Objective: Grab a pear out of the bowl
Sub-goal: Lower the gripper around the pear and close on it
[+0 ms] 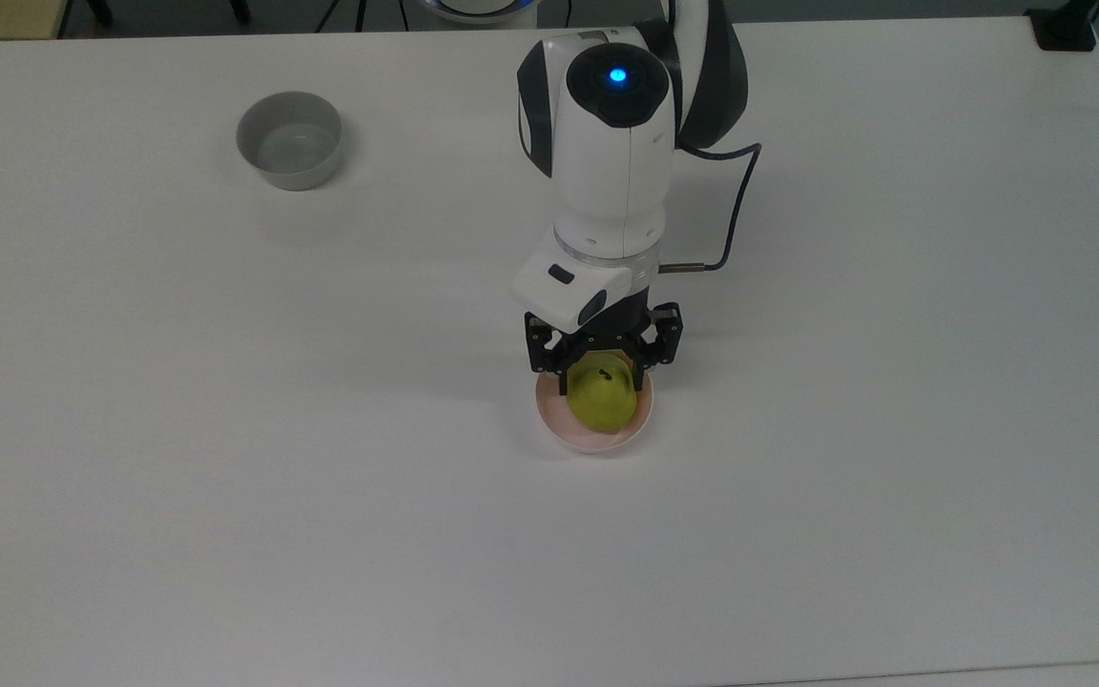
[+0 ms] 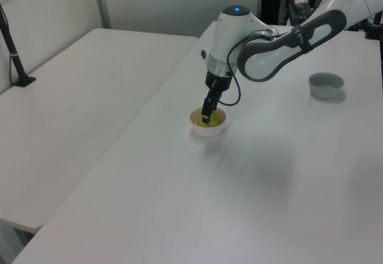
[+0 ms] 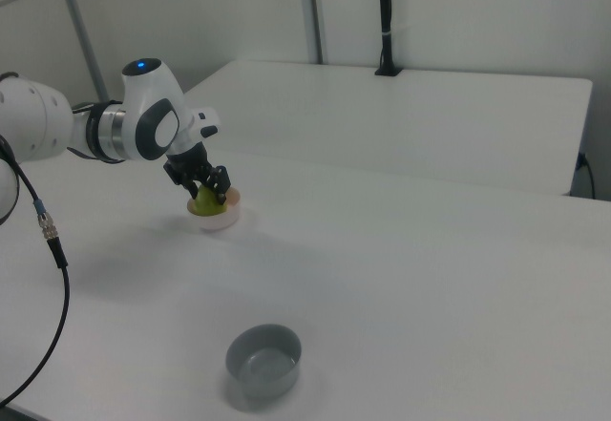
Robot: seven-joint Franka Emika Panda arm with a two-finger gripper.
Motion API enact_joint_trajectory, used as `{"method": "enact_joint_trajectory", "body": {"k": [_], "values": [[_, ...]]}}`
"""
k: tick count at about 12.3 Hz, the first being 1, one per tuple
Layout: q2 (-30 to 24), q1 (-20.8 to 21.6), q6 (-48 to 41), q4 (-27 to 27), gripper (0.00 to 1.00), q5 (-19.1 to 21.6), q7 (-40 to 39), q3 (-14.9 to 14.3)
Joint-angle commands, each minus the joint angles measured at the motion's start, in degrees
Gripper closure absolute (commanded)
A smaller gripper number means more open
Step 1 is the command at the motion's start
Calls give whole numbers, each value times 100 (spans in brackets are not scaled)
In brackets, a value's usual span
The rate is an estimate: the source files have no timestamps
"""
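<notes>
Top view. The pear (image 1: 599,399) lies in the pink bowl (image 1: 593,439), which stands on the white desk (image 1: 225,429) near the middle. The pincer (image 1: 603,370) sits directly over the upper part of the fruit, its two fingers spread, one on the top view's left of the pear and one on the top view's right, both down at about rim level. The pear lies straight beneath the pincer and extends a little toward the lower edge of the picture. Its dark stem end faces up and slightly toward the arm; the long axis appears to run roughly from the stem end toward the picture's lower edge, across the line between the fingers. The fingers are open and not yet clamped on the fruit; whether either pad touches the skin cannot be told. A grey bowl (image 1: 289,140) stands well apart at the top view's upper left.

Left view. The pincer (image 2: 205,117) reaches down into the bowl (image 2: 208,129), with a sliver of the pear (image 2: 209,121) beside it. The grey bowl (image 2: 326,85) is far off at the left view's right.

Right view. The pincer (image 3: 208,188) straddles the pear (image 3: 208,198) from above, inside the bowl (image 3: 216,217); the grey bowl (image 3: 263,359) lies near the lower edge.

Judgement: the coming move is a straight closure across the pear's shorter width; the fingers seem correctly placed, though the rounded skin could slip if the grip lands too high near the stem
</notes>
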Motion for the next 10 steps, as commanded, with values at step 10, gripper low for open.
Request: {"method": "enact_joint_trajectory", "body": {"k": [10], "values": [[-444,-76,20,80,100,-51,118,-49]]}}
